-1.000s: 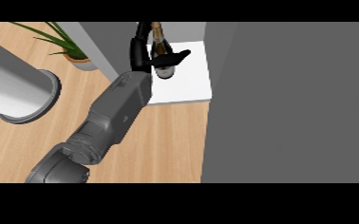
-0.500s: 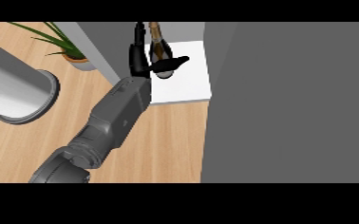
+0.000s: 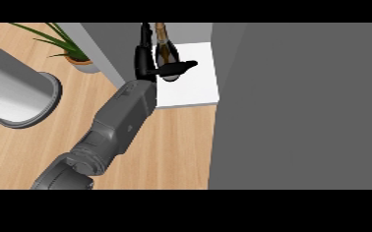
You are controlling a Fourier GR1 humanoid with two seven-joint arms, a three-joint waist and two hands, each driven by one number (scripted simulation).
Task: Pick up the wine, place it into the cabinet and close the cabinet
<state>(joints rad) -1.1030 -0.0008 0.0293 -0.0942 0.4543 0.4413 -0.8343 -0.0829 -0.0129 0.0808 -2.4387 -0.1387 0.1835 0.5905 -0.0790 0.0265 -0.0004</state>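
Observation:
The wine bottle (image 3: 166, 50), dark with a gold neck, stands on the white shelf (image 3: 198, 81) inside the cabinet. My left hand (image 3: 147, 65) is right against the bottle's left side. Its fingers (image 3: 144, 39) stretch straight along the bottle, and the thumb (image 3: 181, 67) sticks out to the right across the bottle's lower part, hiding some of it. The hand looks open, not curled round the bottle. My right hand does not show in the head view.
A large grey cabinet door (image 3: 291, 103) fills the right side, swung open. A grey cabinet side panel (image 3: 109, 46) stands left of the shelf. A potted plant (image 3: 73, 56) and a round grey pot (image 3: 25, 98) sit on the wooden floor (image 3: 174, 142) at the left.
The fingers still lie along the bottle and the thumb still sticks out to the right. The bottle stays upright on the shelf. The forearm has barely moved.

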